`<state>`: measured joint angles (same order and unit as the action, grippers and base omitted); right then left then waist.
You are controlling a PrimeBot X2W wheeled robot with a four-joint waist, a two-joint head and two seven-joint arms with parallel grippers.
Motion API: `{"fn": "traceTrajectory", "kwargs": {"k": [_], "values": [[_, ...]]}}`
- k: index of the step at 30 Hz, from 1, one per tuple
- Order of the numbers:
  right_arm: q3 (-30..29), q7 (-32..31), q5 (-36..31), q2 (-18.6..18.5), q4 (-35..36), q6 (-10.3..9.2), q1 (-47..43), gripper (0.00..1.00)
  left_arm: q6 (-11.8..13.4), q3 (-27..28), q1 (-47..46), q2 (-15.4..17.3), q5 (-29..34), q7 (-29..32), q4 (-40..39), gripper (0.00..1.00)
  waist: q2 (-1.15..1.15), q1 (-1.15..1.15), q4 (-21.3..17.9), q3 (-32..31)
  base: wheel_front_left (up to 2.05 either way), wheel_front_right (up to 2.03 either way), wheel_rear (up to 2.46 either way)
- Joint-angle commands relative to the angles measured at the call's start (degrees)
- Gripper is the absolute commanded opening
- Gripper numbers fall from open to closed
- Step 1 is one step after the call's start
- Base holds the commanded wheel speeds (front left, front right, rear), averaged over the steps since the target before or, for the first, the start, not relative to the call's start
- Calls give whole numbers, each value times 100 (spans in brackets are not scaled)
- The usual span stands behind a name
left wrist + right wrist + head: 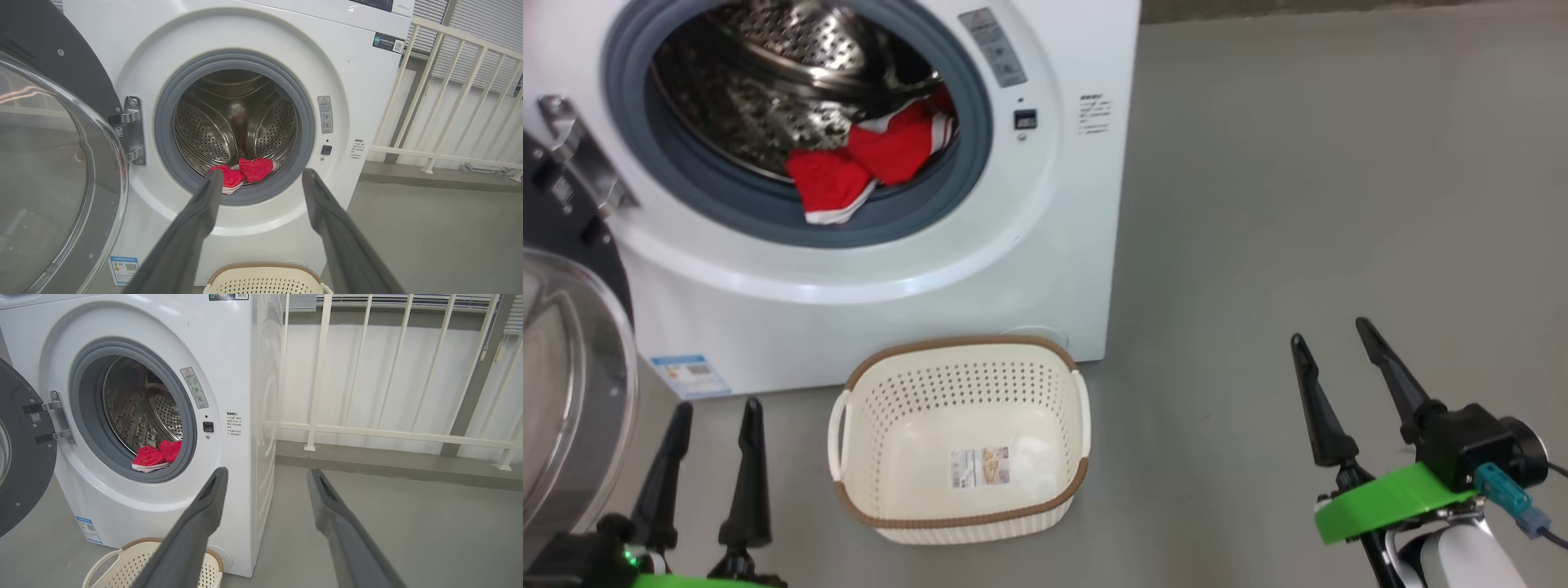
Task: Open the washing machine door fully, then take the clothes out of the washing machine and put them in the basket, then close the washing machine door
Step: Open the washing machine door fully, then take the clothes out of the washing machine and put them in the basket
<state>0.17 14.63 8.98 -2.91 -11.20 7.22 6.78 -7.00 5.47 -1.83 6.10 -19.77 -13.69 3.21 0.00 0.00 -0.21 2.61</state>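
**Head view:** The washing machine door (pixel 572 384) is seen swung wide at 9 o'clock of the washing machine (pixel 1054 204), so removal of the clothes (pixel 866 159) is judged the step in hand. They are heaped at 5 o'clock of the opening, spilling onto the grey rubber ring (pixel 768 220). The basket (pixel 960 347) is set on the floor (pixel 1298 163) just below, with nothing in it. The left gripper (pixel 717 404) at 7 o'clock and the right gripper (pixel 1331 331) at 4 o'clock are both spread, grasping nothing.

**Left wrist view:** The clothes are framed between the released fingers (pixel 196 220), so a straight reach by this arm is favoured. The door glass at 9 o'clock should be cleared.

**Right wrist view:** The clothes sit at 10 o'clock, well off this arm's line. The heap should be pinched deep, clear of the ring, so that no trailing piece is dropped.
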Motion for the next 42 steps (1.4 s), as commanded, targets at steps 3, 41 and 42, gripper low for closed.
{"fn": "traceTrajectory", "kwargs": {"k": [3,41,42], "values": [[152,37,-34,3,253,26,-117,100,61,194,131,170,38,-5,-157,100,0,0,-196,-218,0,0,0],[44,37,86,3,244,26,-555,100,450,180,763,215,-39,330,-383,100,0,0,-213,-551,14,-14,0],[41,37,89,3,242,26,-554,100,458,171,755,220,-29,329,-381,100,0,0,-204,-553,128,-128,0]]}}
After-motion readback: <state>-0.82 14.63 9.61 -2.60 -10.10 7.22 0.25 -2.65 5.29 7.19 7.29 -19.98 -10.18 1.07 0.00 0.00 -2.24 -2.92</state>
